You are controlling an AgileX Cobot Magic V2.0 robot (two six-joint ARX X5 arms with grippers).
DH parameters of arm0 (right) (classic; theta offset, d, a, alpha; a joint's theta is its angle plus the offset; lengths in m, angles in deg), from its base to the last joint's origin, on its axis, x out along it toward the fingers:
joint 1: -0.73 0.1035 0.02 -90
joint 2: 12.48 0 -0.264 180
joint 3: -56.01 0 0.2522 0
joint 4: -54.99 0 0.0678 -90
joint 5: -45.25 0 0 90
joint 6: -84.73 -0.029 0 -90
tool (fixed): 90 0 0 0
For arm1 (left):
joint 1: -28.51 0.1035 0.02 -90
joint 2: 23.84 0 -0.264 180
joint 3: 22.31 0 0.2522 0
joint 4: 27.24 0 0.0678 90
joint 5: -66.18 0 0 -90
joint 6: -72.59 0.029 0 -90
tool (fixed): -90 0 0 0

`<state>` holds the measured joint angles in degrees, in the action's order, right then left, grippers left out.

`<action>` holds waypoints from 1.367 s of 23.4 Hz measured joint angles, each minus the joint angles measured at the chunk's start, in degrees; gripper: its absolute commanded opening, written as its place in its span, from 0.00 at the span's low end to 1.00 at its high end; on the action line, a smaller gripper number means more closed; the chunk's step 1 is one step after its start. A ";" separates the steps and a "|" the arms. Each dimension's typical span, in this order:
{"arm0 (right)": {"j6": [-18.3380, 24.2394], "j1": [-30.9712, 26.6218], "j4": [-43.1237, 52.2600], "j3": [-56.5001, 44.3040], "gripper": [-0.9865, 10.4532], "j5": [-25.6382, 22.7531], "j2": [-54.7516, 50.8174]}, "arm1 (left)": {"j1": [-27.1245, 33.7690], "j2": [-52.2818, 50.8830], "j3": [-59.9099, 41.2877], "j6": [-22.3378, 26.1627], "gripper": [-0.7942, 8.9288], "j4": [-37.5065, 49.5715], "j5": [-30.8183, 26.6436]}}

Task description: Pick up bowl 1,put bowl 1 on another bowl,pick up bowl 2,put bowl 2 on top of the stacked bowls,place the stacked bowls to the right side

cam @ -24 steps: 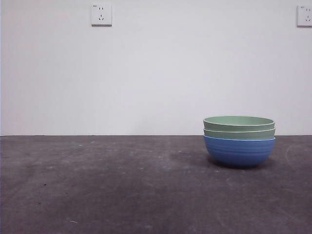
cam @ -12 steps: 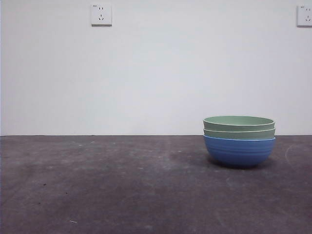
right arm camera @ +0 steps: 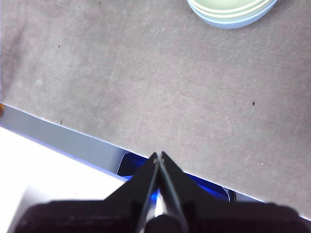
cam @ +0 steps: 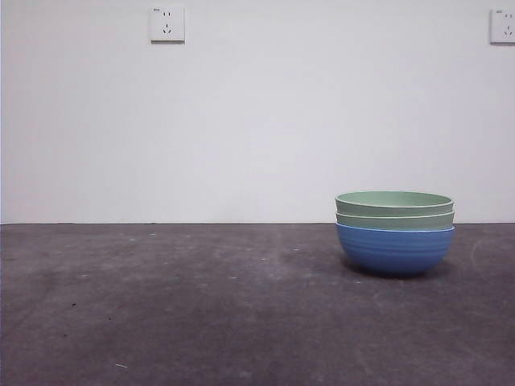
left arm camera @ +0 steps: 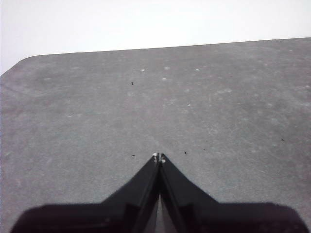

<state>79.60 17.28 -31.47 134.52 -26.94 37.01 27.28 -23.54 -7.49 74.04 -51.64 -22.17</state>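
The stacked bowls [cam: 395, 232] stand on the dark table on the right side in the front view: a blue ridged bowl [cam: 394, 251] at the bottom, with two pale green bowls [cam: 394, 209] nested above it. The right wrist view catches the stacked bowls [right arm camera: 232, 10] at the picture's edge, far from my right gripper [right arm camera: 159, 155], which is shut and empty over the table's edge. My left gripper [left arm camera: 159, 157] is shut with nothing in it, above bare table, and no bowl shows in its view.
The grey table [cam: 201, 305] runs back to a white wall with two sockets [cam: 167, 24]. In the right wrist view the table's edge [right arm camera: 68, 133] crosses below the gripper, with a blue-lit object [right arm camera: 204, 187] beneath it.
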 measured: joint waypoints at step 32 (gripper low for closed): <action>6.64 -13.57 63.30 -63.47 0.09 -0.20 -48.35 | 0.00 0.00 0.00 0.00 0.08 0.00 0.00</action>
<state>86.25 3.71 31.82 71.05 -27.14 -11.33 27.28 -23.54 -7.49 74.04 -51.64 -22.17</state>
